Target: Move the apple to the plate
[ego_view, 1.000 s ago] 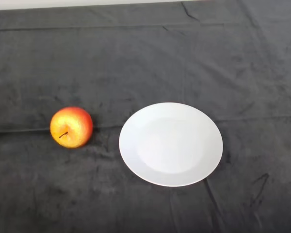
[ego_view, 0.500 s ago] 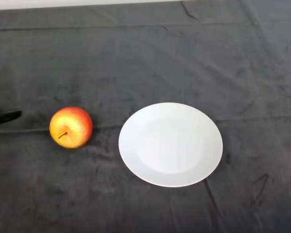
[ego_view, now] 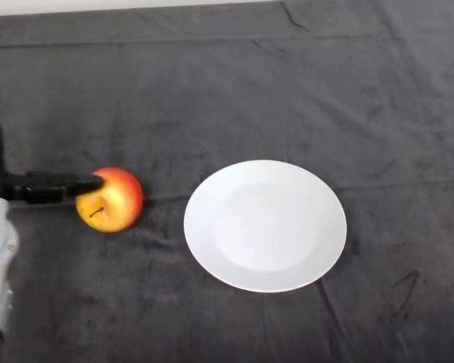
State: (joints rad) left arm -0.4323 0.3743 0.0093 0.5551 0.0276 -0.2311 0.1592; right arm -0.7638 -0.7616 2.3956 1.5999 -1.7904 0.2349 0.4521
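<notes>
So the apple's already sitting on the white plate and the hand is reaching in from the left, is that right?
Not quite. The head view shows the apple on the dark cloth, left of the white plate, which holds nothing. The hand does reach in from the left.

The hand (ego_view: 49, 186) is cut by the view's left edge, so only one straight black finger, a dark strip running up that edge and a silver piece of the wrist below show; its palm and thumb cannot be made out. That finger's tip crosses the upper left of the apple (ego_view: 110, 200) and hides a small part of its skin, and whether the tip presses the fruit or merely lies over it cannot be told. The desk (ego_view: 234, 83) runs out of view on every side but the far one.
</notes>
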